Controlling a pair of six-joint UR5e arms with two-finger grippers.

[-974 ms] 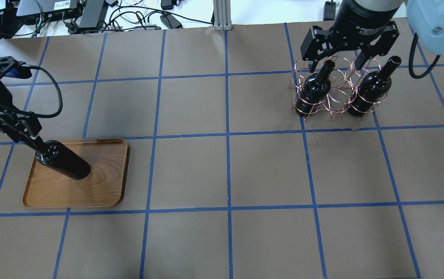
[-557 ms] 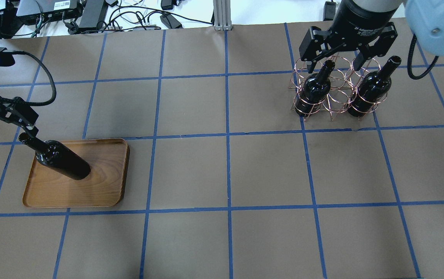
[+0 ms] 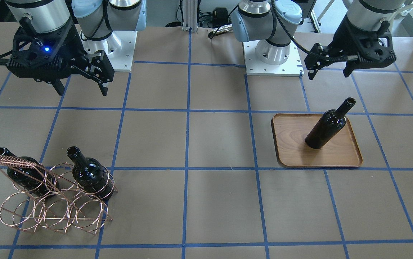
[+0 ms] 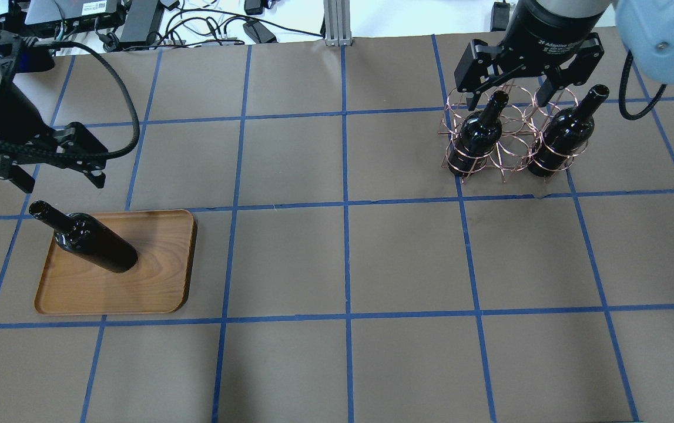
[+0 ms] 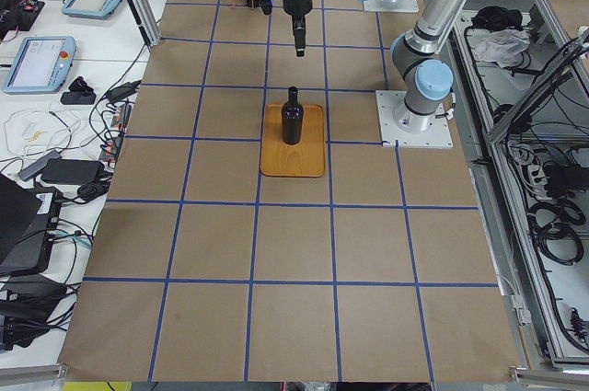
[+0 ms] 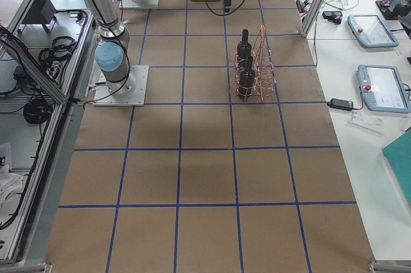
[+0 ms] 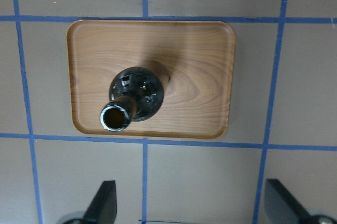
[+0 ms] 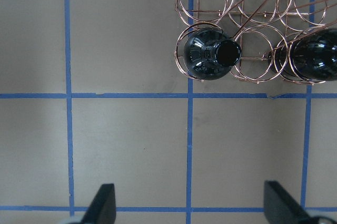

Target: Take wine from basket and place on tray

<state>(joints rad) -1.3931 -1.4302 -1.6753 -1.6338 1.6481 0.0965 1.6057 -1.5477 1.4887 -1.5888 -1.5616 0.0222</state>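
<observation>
One wine bottle [image 4: 93,244] stands upright and free on the wooden tray [image 4: 154,276] at the left; it also shows in the front view [image 3: 325,129] and the left wrist view [image 7: 134,95]. My left gripper [image 4: 60,182] is open and empty, raised above the bottle's neck and apart from it. The copper wire basket [image 4: 510,126] at the far right holds two more bottles [image 4: 478,132] [image 4: 566,132], with its middle slot free. My right gripper [image 4: 510,100] hangs open and empty high above the basket; the right wrist view shows the basket [image 8: 253,2] below.
Brown paper with a blue tape grid covers the table. Cables and electronics [image 4: 137,20] and an aluminium post [image 4: 337,23] lie beyond the far edge. The two arm bases [image 3: 274,54] [image 3: 114,43] stand at the robot's side.
My left gripper has let go of the bottle's neck, opened and lifted away from it. The bottle stays upright on the tray. The right gripper has hardly moved.
</observation>
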